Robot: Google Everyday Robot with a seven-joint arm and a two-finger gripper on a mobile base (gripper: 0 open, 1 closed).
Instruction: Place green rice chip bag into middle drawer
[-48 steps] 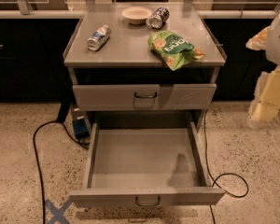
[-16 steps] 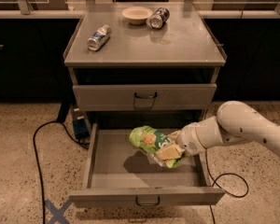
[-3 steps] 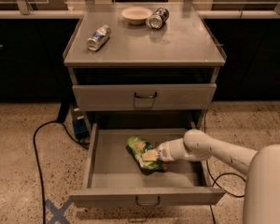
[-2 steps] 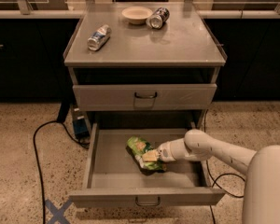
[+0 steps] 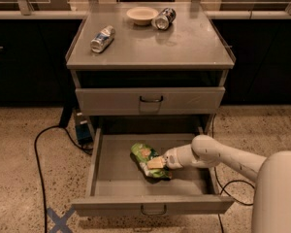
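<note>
Cable point(image 5: 39, 149) trails over the speckled floor far to the left of the gripper point(image 5: 157, 162), and a blue tape cross point(image 5: 58, 220) sits below it and to the left. Up and to the left of the gripper you see a silver can point(image 5: 102, 38) lying on its side on the cabinet top point(image 5: 184, 47). High above the gripper, at the back of that top, a pale bowl point(image 5: 142, 15) stands just beside a second can point(image 5: 163, 18), also on its side. A closed drawer point(image 5: 184, 101) is directly above the gripper.

The middle drawer point(image 5: 116, 181) is pulled out, and the gripper is down inside its tray. The green rice chip bag point(image 5: 144, 155) lies on the tray floor, just left of the gripper and touching its tip. You cannot tell whether the gripper clamps the bag or only rests against it. The white arm point(image 5: 223, 157) runs off to the gripper's right.
</note>
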